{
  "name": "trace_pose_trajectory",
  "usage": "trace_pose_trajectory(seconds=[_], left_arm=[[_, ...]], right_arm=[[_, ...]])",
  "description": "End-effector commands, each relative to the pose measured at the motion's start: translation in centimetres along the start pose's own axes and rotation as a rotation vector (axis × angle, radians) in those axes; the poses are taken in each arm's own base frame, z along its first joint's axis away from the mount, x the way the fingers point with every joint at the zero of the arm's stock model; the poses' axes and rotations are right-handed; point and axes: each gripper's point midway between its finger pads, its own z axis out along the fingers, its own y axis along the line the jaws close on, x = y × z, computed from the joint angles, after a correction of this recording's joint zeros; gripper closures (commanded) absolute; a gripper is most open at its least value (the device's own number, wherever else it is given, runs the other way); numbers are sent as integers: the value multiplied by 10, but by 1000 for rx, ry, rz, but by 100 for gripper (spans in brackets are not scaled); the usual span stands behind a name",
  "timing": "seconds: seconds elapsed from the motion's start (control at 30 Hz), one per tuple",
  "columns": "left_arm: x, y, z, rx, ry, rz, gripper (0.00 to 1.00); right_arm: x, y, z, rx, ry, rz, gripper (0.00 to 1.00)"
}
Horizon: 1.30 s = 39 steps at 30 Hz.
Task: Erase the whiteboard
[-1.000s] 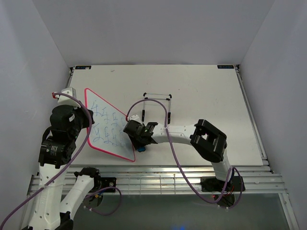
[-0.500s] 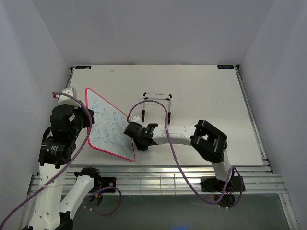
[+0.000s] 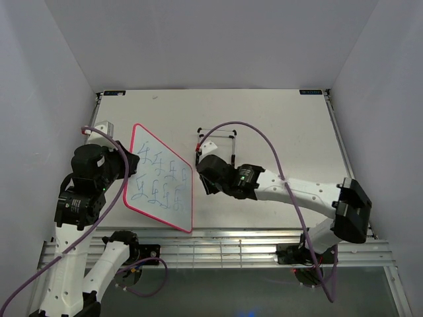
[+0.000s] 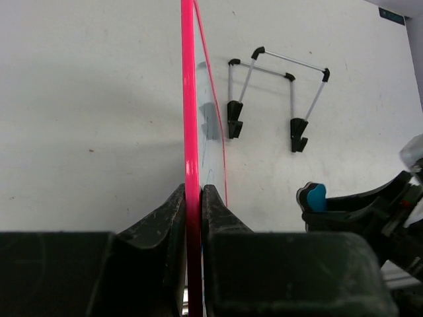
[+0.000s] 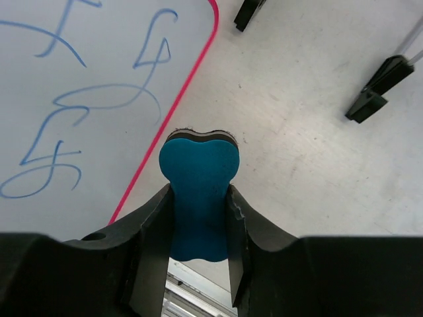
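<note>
Blue bone-shaped eraser (image 5: 198, 168) sits pinched between the narrowed fingers of the right gripper (image 5: 198, 214), just beside the board's pink rim. A black wire stand (image 4: 299, 132) stands behind on the table (image 3: 284, 125). The left gripper (image 4: 193, 198) is clamped tight on the whiteboard (image 3: 162, 181), holding it tilted at the table's left. Its glossy face carries blue scribbles.

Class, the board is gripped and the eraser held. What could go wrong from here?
The whiteboard is pinched only at its thin pink edge by the left fingers; wiping pressure might twist it loose.
The eraser sits in the right fingers by its narrow waist and could tilt on contact.
The wire stand lies near the right arm's sweep.
</note>
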Motion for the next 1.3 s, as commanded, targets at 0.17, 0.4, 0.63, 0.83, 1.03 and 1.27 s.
trace_pose_trajectory(seconds=[0.17, 0.4, 0.63, 0.83, 1.03, 1.27], left_arm=[[58, -8, -3, 77, 234, -38, 100], [85, -25, 7, 189, 335, -93, 100], [86, -22, 12, 167, 317, -135, 100], [87, -25, 17, 178, 310, -168, 100], [91, -28, 21, 206, 314, -181, 100], [93, -31, 21, 224, 318, -179, 100]], right_arm=[[-32, -1, -58, -180, -182, -38, 61], [-46, 31, -95, -417, -227, -68, 61], [-58, 64, -111, -636, -348, -107, 61], [-90, 90, -83, -646, -419, -142, 62], [-118, 104, -49, -581, -437, -180, 62], [-131, 102, -18, -529, -419, -159, 60]])
